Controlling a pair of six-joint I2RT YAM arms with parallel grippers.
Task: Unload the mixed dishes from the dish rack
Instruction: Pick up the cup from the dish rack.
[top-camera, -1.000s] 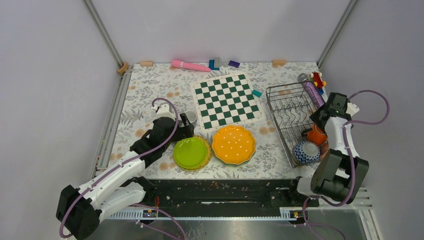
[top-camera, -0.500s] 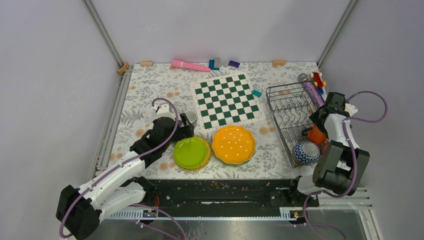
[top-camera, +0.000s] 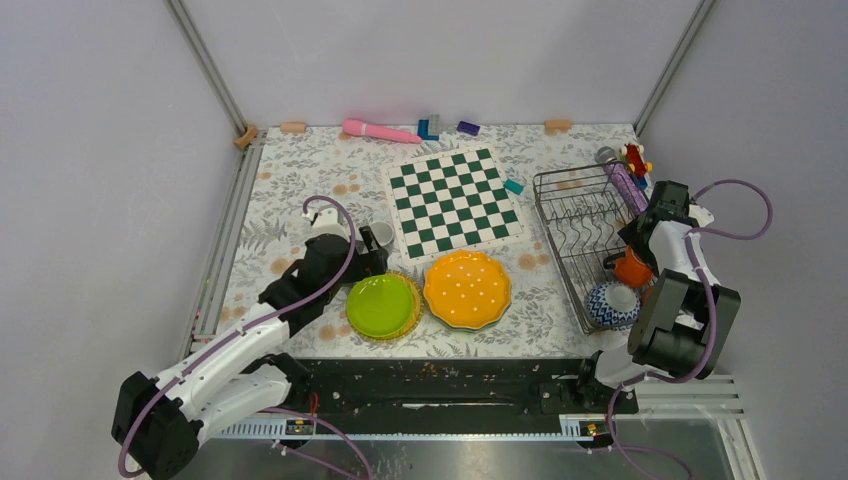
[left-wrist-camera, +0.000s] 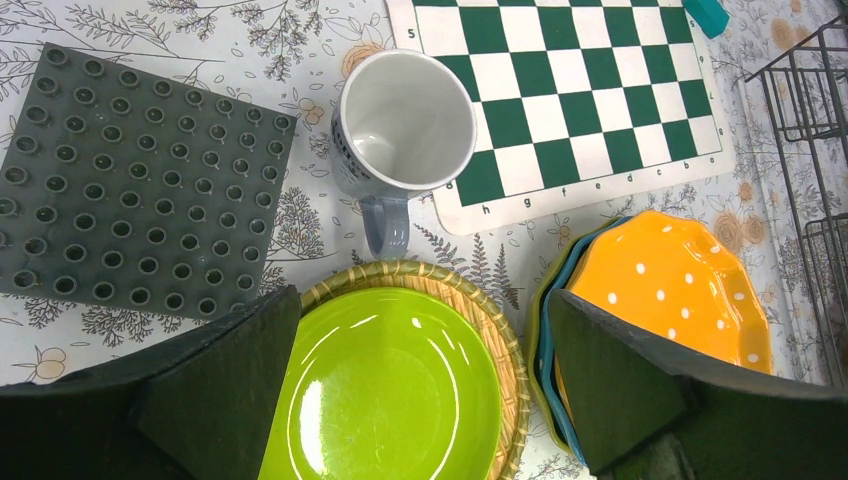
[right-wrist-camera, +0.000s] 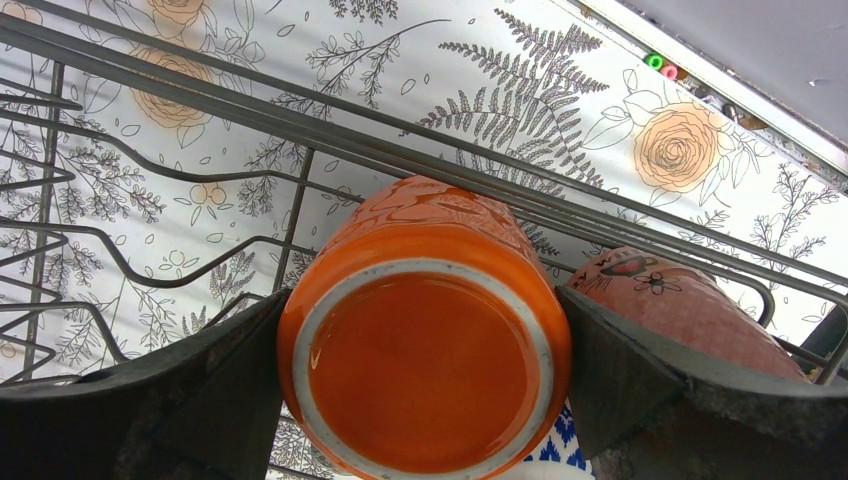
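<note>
The dish rack (top-camera: 570, 215) stands at the right of the table; its wires (right-wrist-camera: 250, 108) cross the right wrist view. An orange cup (right-wrist-camera: 425, 340) lies inside it, bottom toward the camera. My right gripper (top-camera: 640, 255) is shut on that cup (top-camera: 633, 268), a finger touching each side. A pink cup (right-wrist-camera: 690, 305) and a blue-patterned bowl (top-camera: 610, 305) sit beside it. My left gripper (left-wrist-camera: 420, 350) hangs open over a lime-green plate (left-wrist-camera: 385, 385) on a wicker mat. An orange dotted plate (top-camera: 467, 288) tops a stack next to it.
A white mug (left-wrist-camera: 403, 130) stands between the grey studded baseplate (left-wrist-camera: 140, 190) and the chessboard (top-camera: 455, 200). A purple tube and red toy (top-camera: 632, 160) lie behind the rack. A pink stick (top-camera: 380, 131) and small blocks line the back edge.
My right wrist has shifted slightly toward the back of the rack, and its fingers have closed in against the orange cup. The left arm has not moved.
</note>
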